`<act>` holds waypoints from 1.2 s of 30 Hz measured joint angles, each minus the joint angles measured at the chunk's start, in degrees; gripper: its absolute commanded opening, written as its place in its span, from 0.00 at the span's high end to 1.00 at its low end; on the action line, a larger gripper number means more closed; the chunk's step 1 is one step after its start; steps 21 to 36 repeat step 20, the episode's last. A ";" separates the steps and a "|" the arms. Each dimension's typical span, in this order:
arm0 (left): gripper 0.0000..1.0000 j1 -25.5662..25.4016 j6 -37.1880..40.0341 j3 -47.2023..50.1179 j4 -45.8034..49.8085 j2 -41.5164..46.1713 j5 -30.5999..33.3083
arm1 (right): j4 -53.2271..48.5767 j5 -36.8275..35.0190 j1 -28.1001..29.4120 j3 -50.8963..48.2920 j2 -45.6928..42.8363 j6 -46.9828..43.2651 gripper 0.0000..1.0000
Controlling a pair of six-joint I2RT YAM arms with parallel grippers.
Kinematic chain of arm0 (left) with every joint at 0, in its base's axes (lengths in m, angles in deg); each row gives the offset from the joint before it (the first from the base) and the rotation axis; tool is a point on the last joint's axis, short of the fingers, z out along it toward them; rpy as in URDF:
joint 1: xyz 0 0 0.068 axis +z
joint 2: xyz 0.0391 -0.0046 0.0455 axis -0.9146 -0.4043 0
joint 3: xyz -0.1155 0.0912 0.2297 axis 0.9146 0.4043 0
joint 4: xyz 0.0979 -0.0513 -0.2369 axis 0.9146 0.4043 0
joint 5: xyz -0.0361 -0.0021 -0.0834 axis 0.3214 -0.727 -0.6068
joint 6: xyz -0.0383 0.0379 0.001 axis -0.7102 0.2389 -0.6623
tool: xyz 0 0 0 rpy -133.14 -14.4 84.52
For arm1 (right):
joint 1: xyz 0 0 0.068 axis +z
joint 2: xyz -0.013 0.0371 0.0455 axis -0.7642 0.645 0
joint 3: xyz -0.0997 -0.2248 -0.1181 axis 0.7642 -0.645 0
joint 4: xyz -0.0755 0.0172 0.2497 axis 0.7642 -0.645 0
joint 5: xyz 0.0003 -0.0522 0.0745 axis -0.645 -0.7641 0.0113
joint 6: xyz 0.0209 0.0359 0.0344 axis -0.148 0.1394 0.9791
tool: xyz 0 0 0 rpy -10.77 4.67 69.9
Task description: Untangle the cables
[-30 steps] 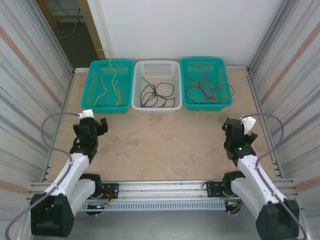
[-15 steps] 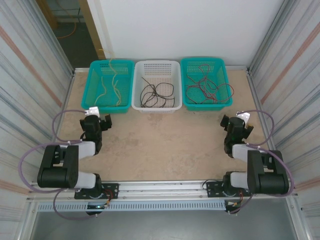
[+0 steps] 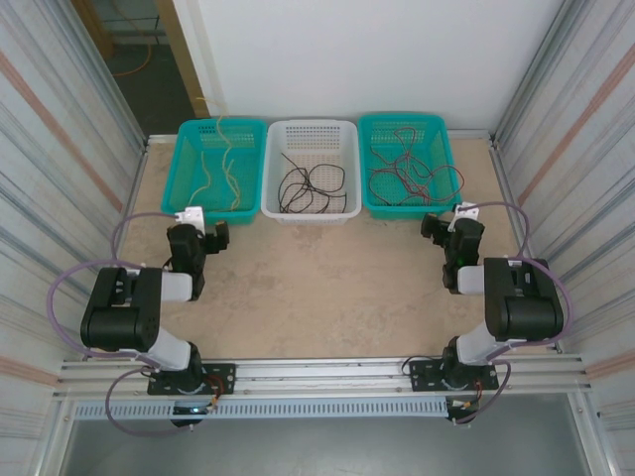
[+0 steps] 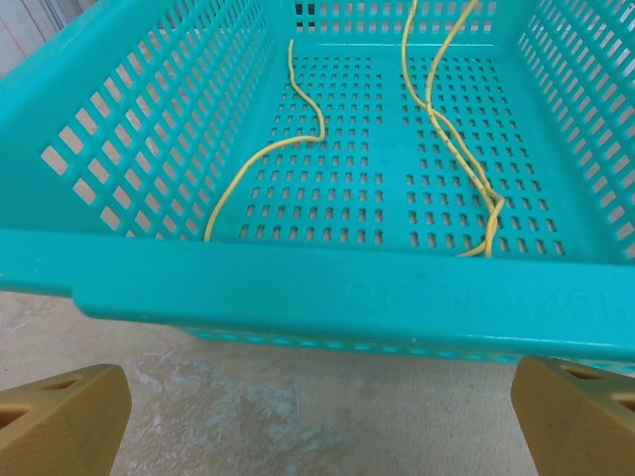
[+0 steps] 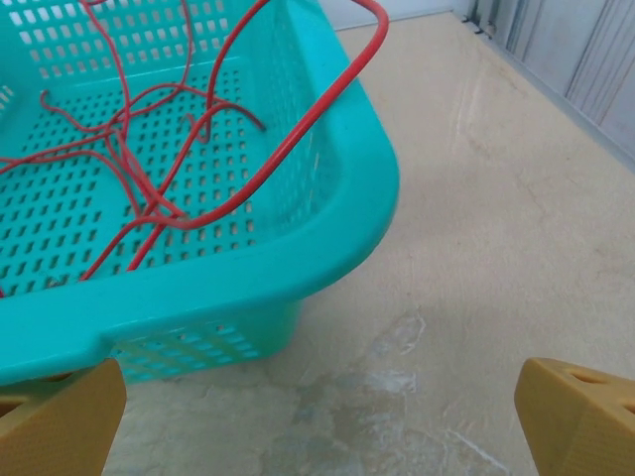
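The cables lie sorted by colour in three baskets at the far side of the table. Yellow cables (image 3: pixel 220 174) (image 4: pixel 446 139) rest in the left teal basket (image 3: pixel 189 213) (image 4: pixel 347 293). Black cables (image 3: pixel 311 186) are in the white basket (image 3: pixel 310 214). Red cables (image 3: pixel 409 171) (image 5: pixel 288 149) fill the right teal basket (image 3: pixel 409 211) (image 5: pixel 327 238), one loop arching over its rim. My left gripper (image 3: pixel 203 226) (image 4: pixel 317 426) hovers open just short of the left basket's near wall. My right gripper (image 3: pixel 448 216) (image 5: pixel 317 421) stands open by the right basket's near right corner. Neither holds anything.
Corrugated metal walls (image 3: pixel 60 178) close in both sides, and a white wall stands behind the baskets. The tan tabletop (image 3: pixel 317 278) stretches between the arms. An aluminium rail (image 3: pixel 317 372) carries both arm bases at the near edge.
Both arms have folded up over their bases, and both grippers have moved a little farther out toward the baskets. The jaws stay open and the cables have not moved.
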 measured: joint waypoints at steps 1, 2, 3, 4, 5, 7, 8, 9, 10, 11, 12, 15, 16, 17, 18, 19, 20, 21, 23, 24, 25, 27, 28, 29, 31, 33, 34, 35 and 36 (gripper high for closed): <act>0.01 -0.26 0.15 -0.02 0.13 0.00 0.11 | -0.33 0.07 0.07 0.00 0.00 0.00 0.01; 0.01 -0.52 0.24 -0.09 0.24 0.00 0.11 | -0.72 0.20 0.15 0.00 0.00 -0.02 0.01; 0.01 -0.79 0.37 -0.09 0.24 0.00 0.11 | -1.03 0.20 0.33 0.00 0.00 -0.02 0.01; 0.01 -1.01 0.39 -0.09 0.24 0.00 0.11 | -1.22 0.20 0.37 0.00 0.00 -0.02 0.01; 0.01 -1.16 0.42 -0.11 0.24 0.00 0.11 | -1.46 0.20 0.37 0.00 0.00 -0.09 0.01; 0.01 -1.29 0.42 -0.17 0.24 0.00 0.11 | -1.75 0.20 0.37 0.00 0.00 -0.22 0.01; 0.01 -1.29 0.44 -0.20 0.24 0.00 0.11 | -1.84 0.20 0.37 0.00 0.00 -0.44 0.01; 0.01 -1.29 0.44 -0.20 0.24 0.00 0.11 | -1.90 0.20 0.37 0.00 0.00 -0.55 0.01; 0.01 -1.29 0.46 -0.20 0.24 0.00 0.11 | -2.01 0.20 0.37 0.00 0.00 -0.61 0.01; 0.01 -1.29 0.50 -0.20 0.24 0.00 0.11 | -2.10 0.20 0.37 0.00 0.00 -0.63 0.01; 0.01 -1.29 0.55 -0.22 0.24 0.00 0.11 | -2.12 0.20 0.37 0.00 0.00 -0.63 0.01; 0.01 -1.29 0.59 -0.24 0.24 0.00 0.11 | -2.21 0.20 0.37 0.00 0.00 -0.63 0.01; 0.01 -1.29 0.59 -0.24 0.24 0.00 0.11 | -2.56 0.26 0.37 0.11 0.02 -0.63 0.01; 0.01 -1.29 0.59 -0.26 0.26 0.00 0.11 | -3.02 0.68 0.24 0.31 0.04 -0.63 0.01; 0.01 -1.29 0.59 -0.31 0.26 0.00 0.11 | -3.34 0.81 0.22 0.50 0.04 -0.63 0.01; 0.01 -1.29 0.59 -0.33 0.26 0.00 0.11 | -3.34 1.18 0.09 0.66 0.04 -0.63 0.01; 0.01 -1.29 0.59 -0.35 0.26 0.00 0.11 | -3.30 1.33 0.09 0.66 0.04 -0.66 0.01; 0.01 -1.29 0.59 -0.35 0.26 0.00 0.11 | -3.30 1.33 0.09 0.66 0.04 -0.66 0.01; 0.01 -1.29 0.59 -0.35 0.26 0.00 0.11 | -3.30 1.33 0.09 0.66 0.04 -0.66 0.01; 0.01 -1.29 0.59 -0.35 0.26 0.00 0.11 | -3.30 1.33 0.09 0.66 0.04 -0.66 0.01; 0.01 -1.29 0.59 -0.35 0.26 0.00 0.11 | -3.30 1.33 0.09 0.66 0.04 -0.66 0.01; 0.01 -1.29 0.59 -0.35 0.26 0.00 0.11 | -3.30 1.33 0.09 0.66 0.04 -0.66 0.01; 0.01 -1.29 0.59 -0.35 0.26 0.00 0.11 | -3.30 1.33 0.09 0.66 0.04 -0.66 0.01; 0.01 -1.29 0.59 -0.35 0.26 0.00 0.11 | -3.30 1.33 0.09 0.66 0.04 -0.66 0.01; 0.01 -1.29 0.59 -0.35 0.26 0.00 0.11 | -3.30 1.33 0.09 0.66 0.04 -0.66 0.01; 0.01 -1.29 0.59 -0.35 0.26 0.00 0.11 | -3.30 1.33 0.09 0.66 0.04 -0.66 0.01; 0.01 -1.29 0.59 -0.35 0.26 0.00 0.11 | -3.30 1.33 0.09 0.66 0.04 -0.66 0.01; 0.01 -1.29 0.59 -0.35 0.26 0.00 0.11 | -3.30 1.33 0.09 0.66 0.04 -0.66 0.01; 0.01 -1.29 0.59 -0.35 0.26 0.00 0.11 | -3.30 1.33 0.09 0.66 0.04 -0.66 0.01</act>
